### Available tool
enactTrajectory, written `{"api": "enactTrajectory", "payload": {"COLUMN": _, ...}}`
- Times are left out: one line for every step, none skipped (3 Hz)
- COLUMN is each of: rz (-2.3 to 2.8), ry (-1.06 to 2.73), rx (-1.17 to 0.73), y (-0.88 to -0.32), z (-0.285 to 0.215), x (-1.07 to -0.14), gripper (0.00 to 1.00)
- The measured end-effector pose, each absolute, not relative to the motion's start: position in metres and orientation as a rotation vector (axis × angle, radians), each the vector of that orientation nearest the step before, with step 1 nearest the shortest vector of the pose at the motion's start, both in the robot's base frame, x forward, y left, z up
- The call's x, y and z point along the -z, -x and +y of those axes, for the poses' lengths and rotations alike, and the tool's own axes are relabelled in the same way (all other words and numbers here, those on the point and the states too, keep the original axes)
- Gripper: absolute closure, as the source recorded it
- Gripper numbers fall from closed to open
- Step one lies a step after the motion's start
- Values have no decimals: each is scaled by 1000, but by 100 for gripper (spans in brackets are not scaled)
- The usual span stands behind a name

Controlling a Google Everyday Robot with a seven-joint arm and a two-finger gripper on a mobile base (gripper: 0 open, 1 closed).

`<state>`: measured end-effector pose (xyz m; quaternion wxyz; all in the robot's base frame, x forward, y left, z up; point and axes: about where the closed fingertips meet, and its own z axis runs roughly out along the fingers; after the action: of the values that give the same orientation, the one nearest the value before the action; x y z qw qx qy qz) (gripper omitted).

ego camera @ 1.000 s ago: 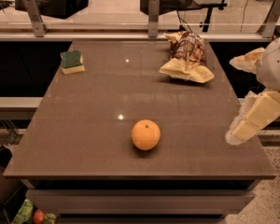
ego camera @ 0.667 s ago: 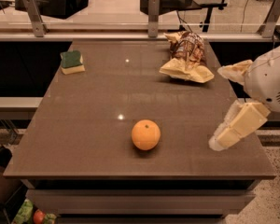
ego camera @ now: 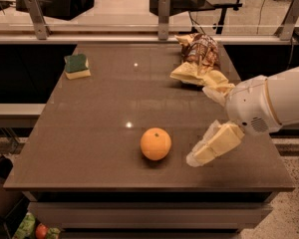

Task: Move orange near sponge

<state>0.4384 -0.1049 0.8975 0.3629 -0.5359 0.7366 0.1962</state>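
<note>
One orange: sitting front-centre on worktop, well apart from far-left sponge.
Pincer: hovering spread, just right of orange.
Grasp: needing level jaws straddling the widest girth, preventing rolling.

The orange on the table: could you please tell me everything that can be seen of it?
The orange is round, smooth-skinned and evenly orange, with a small dark stem dot facing up. It looks whole and rests on the brown table, toward the front edge, with a small shadow beneath. Nothing else touches it: the gripper hangs open to its right, apart from it, and the sponge sits near the far left corner.
</note>
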Motion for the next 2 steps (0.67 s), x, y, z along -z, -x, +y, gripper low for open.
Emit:
{"api": "enactTrajectory", "payload": {"rz": 1882, "ry": 1351, "rx": -537, "y": -443, "z": -86, "x": -882, "gripper": 0}}
{"api": "enactTrajectory", "payload": {"rz": 1892, "ry": 1358, "rx": -549, "y": -439, "z": -71, "x": -870, "gripper": 0}}
